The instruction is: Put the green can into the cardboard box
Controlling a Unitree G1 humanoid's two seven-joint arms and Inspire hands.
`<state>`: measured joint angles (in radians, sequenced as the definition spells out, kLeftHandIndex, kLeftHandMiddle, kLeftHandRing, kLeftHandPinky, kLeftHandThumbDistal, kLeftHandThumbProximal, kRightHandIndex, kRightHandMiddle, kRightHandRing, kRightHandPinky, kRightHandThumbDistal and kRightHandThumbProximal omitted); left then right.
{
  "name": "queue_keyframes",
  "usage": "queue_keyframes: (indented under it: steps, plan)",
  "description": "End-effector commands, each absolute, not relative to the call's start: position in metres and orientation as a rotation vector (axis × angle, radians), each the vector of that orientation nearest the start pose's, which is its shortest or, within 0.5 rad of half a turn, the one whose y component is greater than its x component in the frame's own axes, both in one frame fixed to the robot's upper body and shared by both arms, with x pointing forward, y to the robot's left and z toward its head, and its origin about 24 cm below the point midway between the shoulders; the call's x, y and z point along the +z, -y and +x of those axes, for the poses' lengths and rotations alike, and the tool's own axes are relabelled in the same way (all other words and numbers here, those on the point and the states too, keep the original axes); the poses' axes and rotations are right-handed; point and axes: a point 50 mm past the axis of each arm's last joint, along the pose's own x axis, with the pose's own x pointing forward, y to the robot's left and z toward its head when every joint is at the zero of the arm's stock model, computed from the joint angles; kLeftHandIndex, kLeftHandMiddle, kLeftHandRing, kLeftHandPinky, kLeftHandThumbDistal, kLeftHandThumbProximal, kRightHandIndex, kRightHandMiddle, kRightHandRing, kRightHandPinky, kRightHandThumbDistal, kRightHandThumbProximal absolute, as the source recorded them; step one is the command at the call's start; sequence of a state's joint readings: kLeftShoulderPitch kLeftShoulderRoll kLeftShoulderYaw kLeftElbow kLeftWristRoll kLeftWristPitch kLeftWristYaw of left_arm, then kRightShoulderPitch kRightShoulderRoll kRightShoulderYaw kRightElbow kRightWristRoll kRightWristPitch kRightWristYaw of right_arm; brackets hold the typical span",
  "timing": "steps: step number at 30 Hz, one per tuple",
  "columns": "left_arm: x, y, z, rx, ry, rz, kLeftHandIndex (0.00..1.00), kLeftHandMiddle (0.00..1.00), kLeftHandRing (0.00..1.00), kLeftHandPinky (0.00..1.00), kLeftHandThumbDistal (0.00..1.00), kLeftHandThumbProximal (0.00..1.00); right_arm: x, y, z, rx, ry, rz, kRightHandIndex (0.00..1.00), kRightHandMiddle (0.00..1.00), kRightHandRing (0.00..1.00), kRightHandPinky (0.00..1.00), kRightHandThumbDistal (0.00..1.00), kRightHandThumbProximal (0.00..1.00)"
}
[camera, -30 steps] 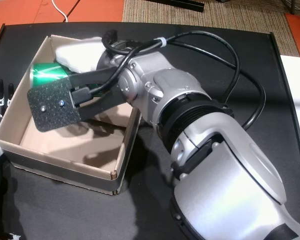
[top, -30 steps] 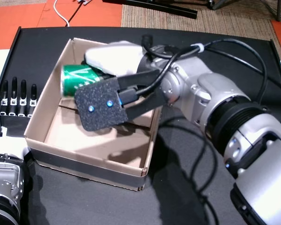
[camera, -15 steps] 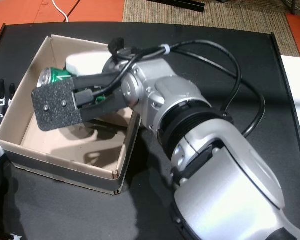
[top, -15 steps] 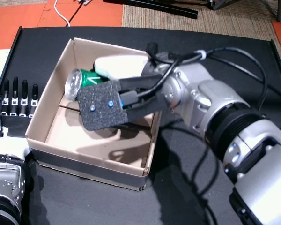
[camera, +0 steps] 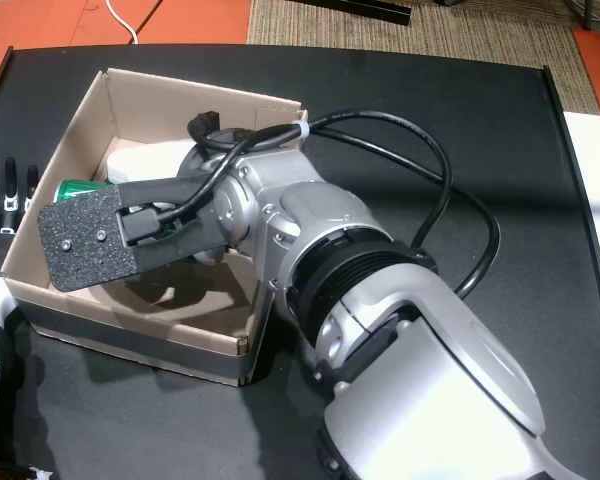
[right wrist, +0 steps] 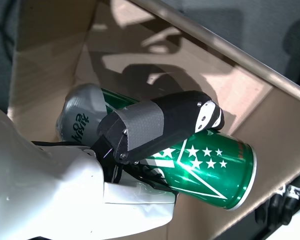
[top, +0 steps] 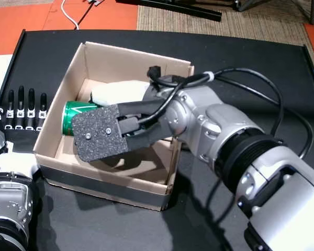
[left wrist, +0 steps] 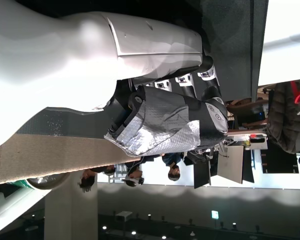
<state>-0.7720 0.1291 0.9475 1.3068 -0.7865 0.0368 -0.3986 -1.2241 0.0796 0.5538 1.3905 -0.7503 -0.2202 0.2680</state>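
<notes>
Inside cardboard box, green can, held sideways

Black table on orange floor beside a woven tan rug; white cable.

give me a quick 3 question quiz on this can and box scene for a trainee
1. True or false: the right hand has already let go of the green can.
2. Which way does the can lie in the cardboard box? A) upright on its base B) on its side C) balanced on the box rim
3. Fill in: the left hand rests outside the box with its fingers ____.

Key:
1. False: in the right wrist view a finger is wrapped over the can.
2. B: it lies on its side, low inside the box near the left wall.
3. Apart, holding nothing.
</notes>
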Motion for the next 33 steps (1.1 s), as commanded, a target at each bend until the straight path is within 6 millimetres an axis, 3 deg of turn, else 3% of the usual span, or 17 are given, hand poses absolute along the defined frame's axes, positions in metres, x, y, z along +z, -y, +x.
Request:
queue_keyframes:
  steps: [1, 3, 6, 9, 13, 19, 23, 29, 33]
  plan:
    - [-0.032, -0.196, 0.323, 0.341, -0.196, -1.429, 0.55, 0.55, 0.67, 0.78, 0.00, 0.56, 0.113, -0.012, 0.380, 0.896, 0.069, -1.443, 0.75, 0.76, 0.82, 0.87, 0.85, 0.61]
    - [-0.032, -0.197, 0.322, 0.336, -0.189, -1.427, 0.56, 0.57, 0.70, 0.81, 0.00, 0.55, 0.114, -0.010, 0.381, 0.891, 0.053, -1.435, 0.82, 0.90, 0.95, 0.98, 0.99, 0.61]
    - [-0.032, -0.198, 0.323, 0.337, -0.188, -1.413, 0.53, 0.55, 0.67, 0.79, 0.00, 0.55, 0.115, -0.009, 0.382, 0.889, 0.045, -1.427, 0.82, 0.93, 1.00, 1.00, 1.00, 0.60]
    - [-0.032, -0.198, 0.322, 0.338, -0.186, -1.414, 0.52, 0.55, 0.66, 0.79, 0.00, 0.54, 0.116, -0.008, 0.382, 0.888, 0.033, -1.423, 0.89, 1.00, 1.00, 1.00, 1.00, 0.59]
    - [-0.032, -0.198, 0.323, 0.336, -0.190, -1.406, 0.58, 0.59, 0.68, 0.82, 0.00, 0.55, 0.116, -0.007, 0.383, 0.873, 0.025, -1.405, 0.92, 1.00, 1.00, 1.00, 1.00, 0.57]
    - [-0.032, -0.198, 0.323, 0.333, -0.183, -1.420, 0.57, 0.58, 0.68, 0.80, 0.00, 0.57, 0.116, -0.006, 0.384, 0.861, 0.042, -1.404, 1.00, 1.00, 1.00, 1.00, 1.00, 0.56]
    - [-0.032, -0.198, 0.323, 0.337, -0.186, -1.411, 0.57, 0.58, 0.68, 0.79, 0.00, 0.57, 0.119, -0.006, 0.385, 0.848, 0.072, -1.396, 0.99, 1.00, 1.00, 1.00, 1.00, 0.56]
    - [-0.032, -0.200, 0.322, 0.349, -0.184, -1.439, 0.55, 0.57, 0.66, 0.79, 0.00, 0.56, 0.141, -0.002, 0.390, 0.745, 0.283, -1.394, 0.98, 1.00, 1.00, 1.00, 1.00, 0.57]
    - [-0.033, -0.202, 0.322, 0.355, -0.191, -1.434, 0.55, 0.55, 0.65, 0.77, 0.00, 0.54, 0.166, 0.002, 0.393, 0.596, 0.519, -1.311, 0.98, 1.00, 1.00, 1.00, 0.86, 0.55]
